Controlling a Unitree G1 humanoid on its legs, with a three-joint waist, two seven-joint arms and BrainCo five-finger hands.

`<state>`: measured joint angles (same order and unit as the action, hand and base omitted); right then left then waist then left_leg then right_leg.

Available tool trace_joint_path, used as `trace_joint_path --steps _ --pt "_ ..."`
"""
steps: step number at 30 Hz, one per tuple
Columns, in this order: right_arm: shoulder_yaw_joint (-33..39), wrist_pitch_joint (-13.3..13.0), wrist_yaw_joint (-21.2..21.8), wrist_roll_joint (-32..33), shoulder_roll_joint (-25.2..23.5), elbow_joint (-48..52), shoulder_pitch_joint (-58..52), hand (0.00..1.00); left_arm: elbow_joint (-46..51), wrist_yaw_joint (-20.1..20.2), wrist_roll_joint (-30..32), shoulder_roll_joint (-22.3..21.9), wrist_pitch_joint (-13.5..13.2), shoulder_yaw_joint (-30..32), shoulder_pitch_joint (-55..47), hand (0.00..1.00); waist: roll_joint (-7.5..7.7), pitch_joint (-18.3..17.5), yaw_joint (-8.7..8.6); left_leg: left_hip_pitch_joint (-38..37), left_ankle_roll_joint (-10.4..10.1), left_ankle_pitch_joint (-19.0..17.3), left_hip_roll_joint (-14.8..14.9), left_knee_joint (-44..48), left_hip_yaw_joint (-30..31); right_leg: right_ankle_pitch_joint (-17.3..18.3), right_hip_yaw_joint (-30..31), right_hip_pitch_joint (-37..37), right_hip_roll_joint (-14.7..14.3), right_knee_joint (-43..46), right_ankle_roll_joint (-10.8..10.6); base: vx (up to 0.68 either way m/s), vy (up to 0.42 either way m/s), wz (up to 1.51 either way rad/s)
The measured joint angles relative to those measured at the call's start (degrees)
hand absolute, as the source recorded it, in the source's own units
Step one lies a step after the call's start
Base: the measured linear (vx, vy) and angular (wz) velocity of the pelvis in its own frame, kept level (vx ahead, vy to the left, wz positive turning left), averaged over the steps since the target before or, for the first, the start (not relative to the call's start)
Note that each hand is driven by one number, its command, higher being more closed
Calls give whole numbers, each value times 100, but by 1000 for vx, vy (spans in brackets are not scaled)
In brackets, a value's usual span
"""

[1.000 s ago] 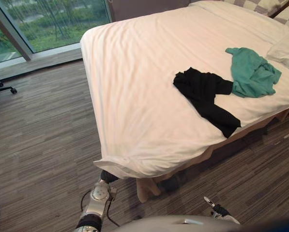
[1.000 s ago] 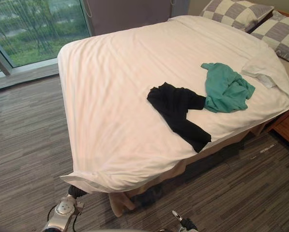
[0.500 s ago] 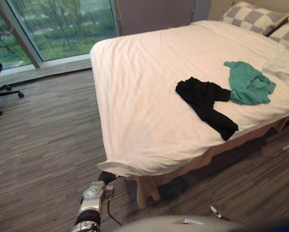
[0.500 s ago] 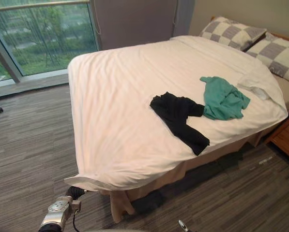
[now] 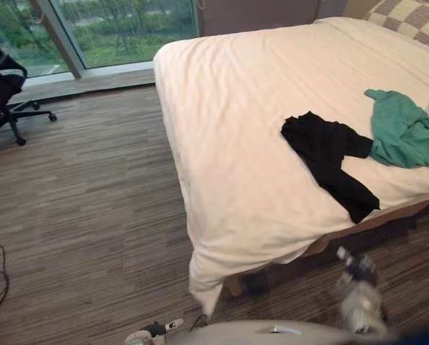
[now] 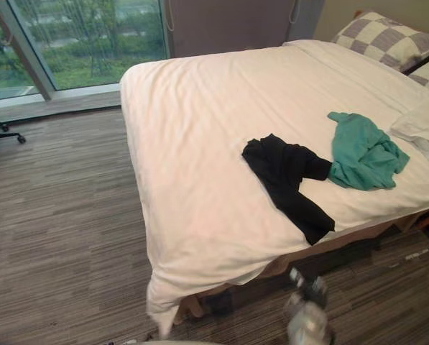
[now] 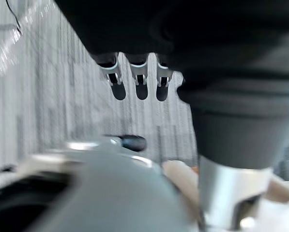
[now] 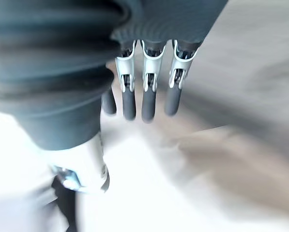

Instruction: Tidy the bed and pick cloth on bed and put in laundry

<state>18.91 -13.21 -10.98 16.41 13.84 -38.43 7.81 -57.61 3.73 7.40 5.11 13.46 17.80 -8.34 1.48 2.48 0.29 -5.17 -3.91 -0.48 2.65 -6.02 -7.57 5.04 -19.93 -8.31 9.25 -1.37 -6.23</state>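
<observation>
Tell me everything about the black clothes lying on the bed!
The black cloth is a soft, crumpled garment, plain dark with no pattern that shows. It lies flat on the white sheet of the bed, near the side edge on the robot's right. One bunched end sits further in, and a long narrow part stretches toward that edge without hanging over. One corner meets the green cloth beside it. Nothing holds it.
</observation>
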Motion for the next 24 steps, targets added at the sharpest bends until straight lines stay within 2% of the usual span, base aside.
trace_joint_path --steps 1,3,4,7,8,11,13,15,17,20,21,22,23,24 --pt "-166 -31 253 34 245 288 214 100 2 -5 -7 51 -17 -173 8 0 17 11 21 57 21 23 -7 0 29 0 -3 40 -2 -10 0 -68 -11 9" --pt "-423 -108 613 28 434 922 375 100 3 -18 -4 110 -38 -394 -5 0 37 1 61 123 26 50 -4 0 67 -1 -17 91 -15 -11 -1 -47 -21 11" --pt "-562 -249 883 22 386 1486 317 100 2 -31 0 124 -98 -452 -35 0 41 5 54 152 28 58 -5 1 131 -1 -65 92 -19 -13 -1 -14 -26 15" --pt "-1079 -355 1508 -10 89 2557 119 100 4 -60 14 130 -343 -534 -206 0 42 5 26 203 36 67 -13 25 188 -1 -118 104 -19 -27 -1 20 -15 11" --pt "-1403 -422 1832 -118 -18 2843 58 100 5 -124 20 153 -478 -613 -272 0 49 10 27 216 36 68 -14 33 184 -2 -115 126 -19 -27 -1 38 -2 0" --pt "-2428 -531 2688 -209 -140 3097 71 100 1 -157 122 194 -693 -649 -349 0 77 21 39 208 37 68 -10 36 182 -4 -115 117 -24 -27 2 14 -1 -1" --pt "-3045 -564 3215 -208 -224 3058 136 100 3 -110 119 205 -717 -656 -349 0 81 23 68 202 37 68 -10 37 186 -7 -116 106 -25 -25 4 0 0 0" --pt "-3898 -550 3753 -208 -266 2934 329 100 -2 6 110 230 -758 -656 -360 0 81 24 93 176 39 70 -10 38 198 -10 -119 71 -26 -17 6 0 0 0" --pt "-4453 -444 4092 -198 -391 2784 560 100 -5 56 109 236 -793 -657 -359 0 76 28 171 163 53 79 -9 39 210 -13 -125 59 -26 -4 11 0 0 0" --pt "-4945 -187 4236 -207 -618 2420 933 100 -3 86 122 242 -950 -688 -348 0 73 102 313 230 63 141 -13 39 293 -19 -168 122 -25 28 21 -56 -5 9" --pt "-5026 -129 4221 -209 -661 2327 1051 100 -3 82 122 251 -1016 -732 -331 0 28 181 343 255 62 161 -13 39 326 -23 -188 162 -27 34 26 -105 -8 20" --pt "-5154 18 4160 -212 -707 2263 1272 100 5 51 121 268 -1125 -849 -262 0 75 278 408 351 70 213 -5 40 387 -31 -229 220 -37 45 43 -135 -13 23" --pt "-5264 107 4101 -211 -725 2266 1454 100 7 13 119 286 -1200 -885 -198 0 0 399 442 485 61 251 8 42 457 -31 -266 339 -50 83 58 -159 -15 30" --pt "-5341 224 4020 -211 -786 2267 1755 100 12 3 108 322 -1286 -935 -62 0 25 592 485 676 54 291 37 125 525 -23 -291 507 -65 190 94 -175 -17 23"
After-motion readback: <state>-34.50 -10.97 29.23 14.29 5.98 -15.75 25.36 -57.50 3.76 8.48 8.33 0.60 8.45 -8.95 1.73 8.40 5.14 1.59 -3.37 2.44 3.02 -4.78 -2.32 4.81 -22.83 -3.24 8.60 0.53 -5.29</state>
